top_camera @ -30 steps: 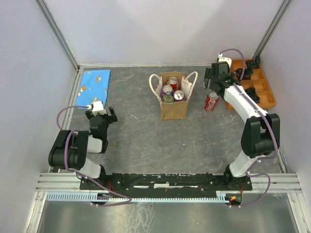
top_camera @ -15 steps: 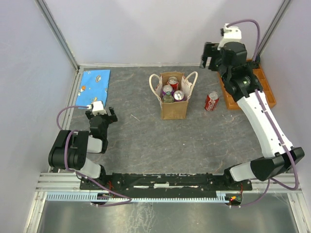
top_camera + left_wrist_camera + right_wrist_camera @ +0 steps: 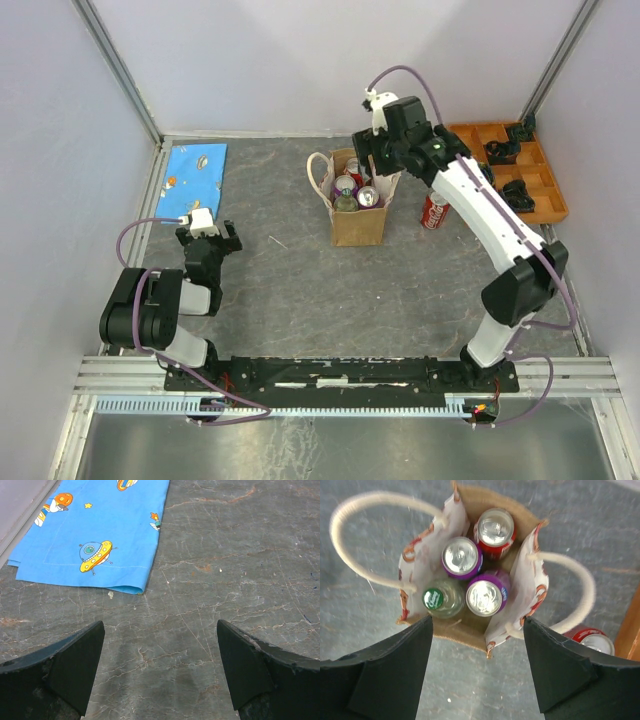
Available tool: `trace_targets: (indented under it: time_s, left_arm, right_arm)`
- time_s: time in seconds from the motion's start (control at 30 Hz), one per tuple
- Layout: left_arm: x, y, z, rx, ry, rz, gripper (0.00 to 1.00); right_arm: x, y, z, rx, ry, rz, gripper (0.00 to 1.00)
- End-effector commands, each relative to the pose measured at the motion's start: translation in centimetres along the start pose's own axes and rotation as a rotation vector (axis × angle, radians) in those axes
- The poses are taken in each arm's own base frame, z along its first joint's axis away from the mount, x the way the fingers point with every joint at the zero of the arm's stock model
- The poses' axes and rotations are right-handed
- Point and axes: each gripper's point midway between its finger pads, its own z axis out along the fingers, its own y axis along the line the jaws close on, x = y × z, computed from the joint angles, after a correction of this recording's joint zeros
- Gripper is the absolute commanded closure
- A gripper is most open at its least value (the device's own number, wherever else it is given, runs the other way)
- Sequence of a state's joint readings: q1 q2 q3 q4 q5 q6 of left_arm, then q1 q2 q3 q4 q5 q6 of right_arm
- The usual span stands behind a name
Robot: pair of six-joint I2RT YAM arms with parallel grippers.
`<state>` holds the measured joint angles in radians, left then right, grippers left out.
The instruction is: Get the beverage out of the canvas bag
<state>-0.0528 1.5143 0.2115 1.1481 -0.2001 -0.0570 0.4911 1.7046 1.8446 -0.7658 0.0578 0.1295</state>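
Note:
The tan-brown canvas bag (image 3: 358,225) with two cream loop handles stands upright at mid-table. In the right wrist view the bag (image 3: 465,627) holds a red can (image 3: 494,526), two purple cans (image 3: 462,556) (image 3: 484,596) and a green-capped bottle (image 3: 434,599). My right gripper (image 3: 378,160) hangs open and empty above the bag's far right side; in its wrist view (image 3: 478,620) the jaws stand wide apart, well above the mouth. A red cola can (image 3: 435,211) lies on the table right of the bag. My left gripper (image 3: 208,235) rests open and empty at the left, over bare table (image 3: 160,630).
A blue cartoon-print cloth (image 3: 194,170) lies at the back left, also in the left wrist view (image 3: 100,535). An orange compartment tray (image 3: 515,170) with dark parts sits at the back right. White walls enclose the table.
My right arm has swung left from beside the orange tray to above the bag, its gripper still open. The red cola can stays on the table. The left arm has not moved.

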Motion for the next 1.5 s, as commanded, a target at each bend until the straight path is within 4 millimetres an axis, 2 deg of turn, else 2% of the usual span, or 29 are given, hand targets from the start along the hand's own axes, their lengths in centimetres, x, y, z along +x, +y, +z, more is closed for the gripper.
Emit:
trace_targets:
  time_s: [0.0,0.23,0.57,0.73,1.1,1.47]
  left_arm:
    - [-1.5,-0.1,0.6,0.001,-0.052,0.031,0.01]
    - [-1.5,-0.1,0.6,0.003,-0.052,0.031,0.01]
    - [-1.5,-0.1,0.6,0.001,-0.053,0.031,0.01]
    - [-1.5,-0.1,0.6,0.002,-0.052,0.031,0.01]
    - [-1.5,-0.1,0.6,0.001,-0.052,0.031,0.01]
    - [-1.5,-0.1,0.6,0.002,-0.052,0.031,0.01]
  right_arm:
    - [1.3,1.5,0.8,-0.058,0.055,-0.065,0.18]
    - [4.1,1.4,4.4,-0.055,0.170,-0.115,0.17]
    - [7.2,-0.5,6.5,0.017,0.292,-0.203,0.14]
    - [8.2,-0.9,7.1,0.026,0.330,-0.226,0.12]
    - [10.4,-0.3,9.4,-0.050,0.396,-0.245,0.10]
    - [11.2,-1.1,12.3,0.000,0.410,-0.255,0.10]
